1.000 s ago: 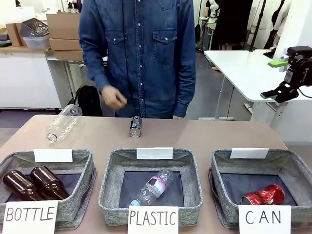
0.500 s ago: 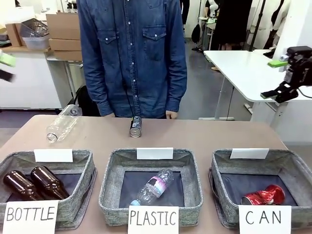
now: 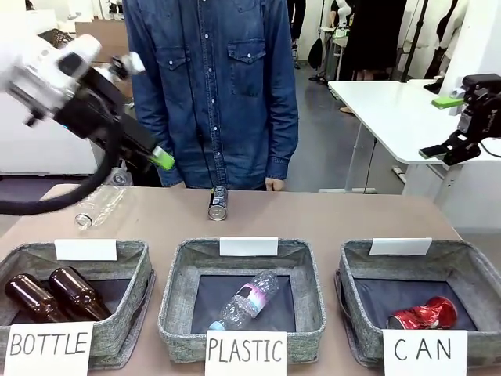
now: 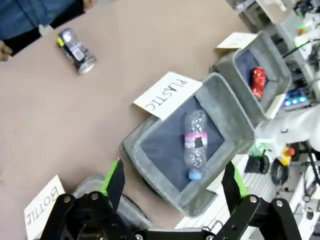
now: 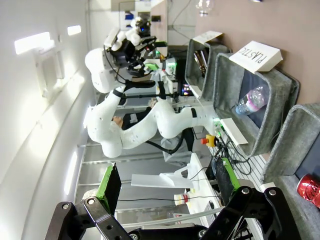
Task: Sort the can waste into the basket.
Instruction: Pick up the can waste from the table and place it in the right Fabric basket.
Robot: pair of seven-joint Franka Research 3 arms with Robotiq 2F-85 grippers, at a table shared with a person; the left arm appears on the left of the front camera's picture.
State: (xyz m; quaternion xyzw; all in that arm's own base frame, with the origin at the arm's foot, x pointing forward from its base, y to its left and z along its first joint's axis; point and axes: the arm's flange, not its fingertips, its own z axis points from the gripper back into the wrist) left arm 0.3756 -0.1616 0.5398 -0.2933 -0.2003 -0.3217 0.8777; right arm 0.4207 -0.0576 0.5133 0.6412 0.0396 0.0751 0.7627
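A dark can with silver ends lies on the table's far side, just in front of the person. A crushed red can lies inside the grey basket signed "CAN" at the front right. My left gripper hovers open and empty above the far left of the table, left of the dark can. My right gripper hangs open and empty, high beyond the table's right edge.
A clear plastic bottle lies at the far left under my left arm. The "PLASTIC" bin holds another bottle. The "BOTTLE" bin holds two brown bottles. The person stands at the far edge.
My left arm has swung in from the left to above the table's far left. The person's hand has drawn back from the table. The right arm has not moved.
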